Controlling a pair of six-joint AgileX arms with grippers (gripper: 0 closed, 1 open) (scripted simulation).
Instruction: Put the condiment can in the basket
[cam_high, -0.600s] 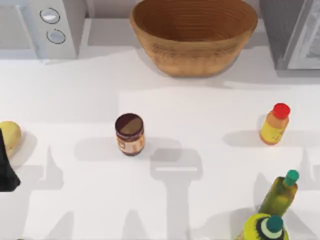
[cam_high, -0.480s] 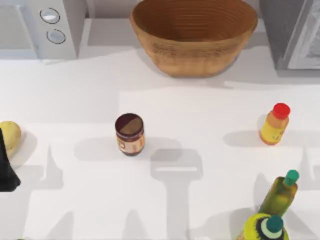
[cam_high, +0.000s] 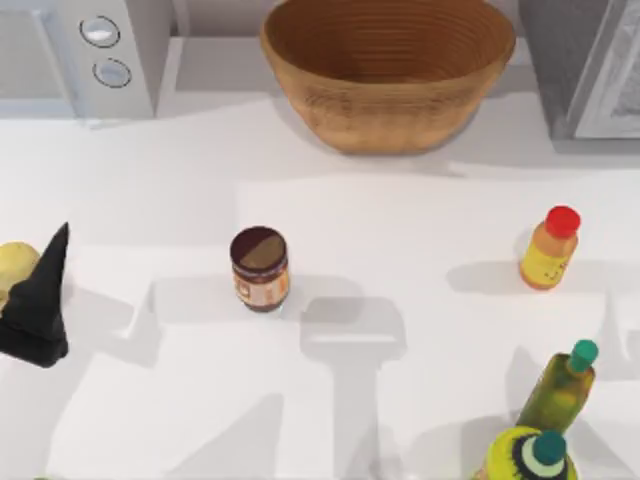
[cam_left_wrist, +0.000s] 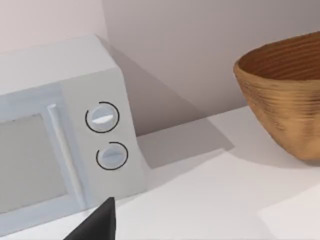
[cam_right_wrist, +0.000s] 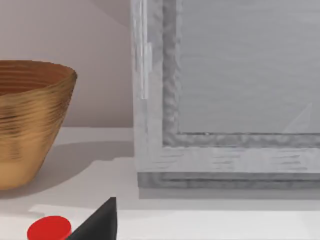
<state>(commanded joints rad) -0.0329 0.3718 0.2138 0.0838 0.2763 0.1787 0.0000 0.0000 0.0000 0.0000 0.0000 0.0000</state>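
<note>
The condiment can (cam_high: 259, 268), a short dark brown jar with a glossy lid and an orange-tan label, stands upright left of the table's centre. The wicker basket (cam_high: 390, 110) sits at the back centre, well beyond the can, and nothing shows inside it. It also appears in the left wrist view as the basket (cam_left_wrist: 285, 100) and in the right wrist view as the basket (cam_right_wrist: 25, 120). My left gripper (cam_high: 40, 300) is a black shape at the table's left edge, far left of the can and apart from it. A black tip of my right gripper (cam_right_wrist: 97, 225) shows in the right wrist view.
A white microwave (cam_high: 80, 50) stands at the back left and a grey appliance (cam_high: 590, 60) at the back right. On the right are an orange bottle with a red cap (cam_high: 550, 250), a green bottle with a teal cap (cam_high: 562, 385) and a yellow-green bottle (cam_high: 525, 458). A yellowish object (cam_high: 12, 265) lies beside the left gripper.
My left gripper has come in from the left edge, moving right and toward the back, and now partly covers the yellowish object. The can and bottles have not moved.
</note>
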